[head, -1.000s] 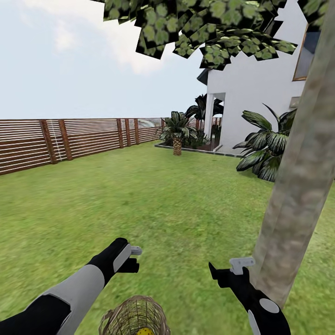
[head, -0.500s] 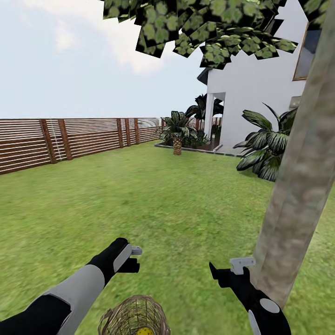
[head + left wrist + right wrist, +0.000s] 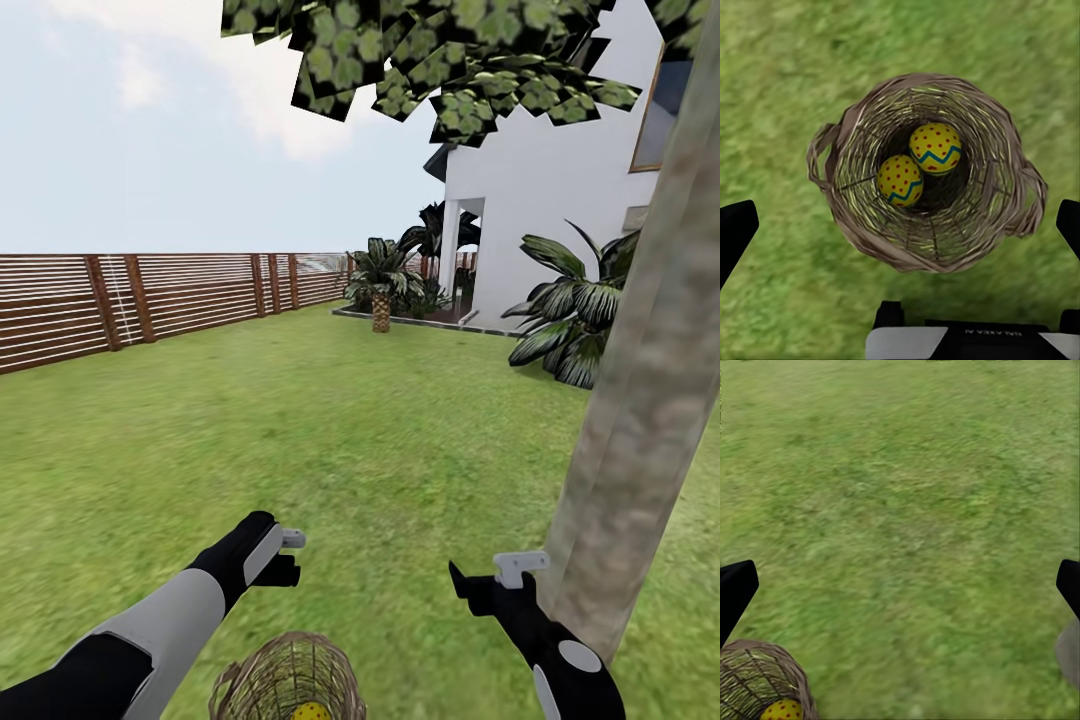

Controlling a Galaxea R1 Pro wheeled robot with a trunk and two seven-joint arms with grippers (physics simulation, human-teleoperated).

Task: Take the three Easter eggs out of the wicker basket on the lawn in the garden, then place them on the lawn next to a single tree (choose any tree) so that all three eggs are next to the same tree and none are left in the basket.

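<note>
Head view crops wicker basket; 1 Easter egg visible.

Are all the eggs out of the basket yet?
Not yet. Two eggs sit in the basket, under the open left gripper. The right gripper is open too, holding nothing. No egg shows on the grass by the tree; the third cannot be seen.

- My left arm has a black upper sleeve, a light grey forearm shell and a black wrist.
- My right arm is black with a round grey cap.
- Both carry small grey brackets.
</note>
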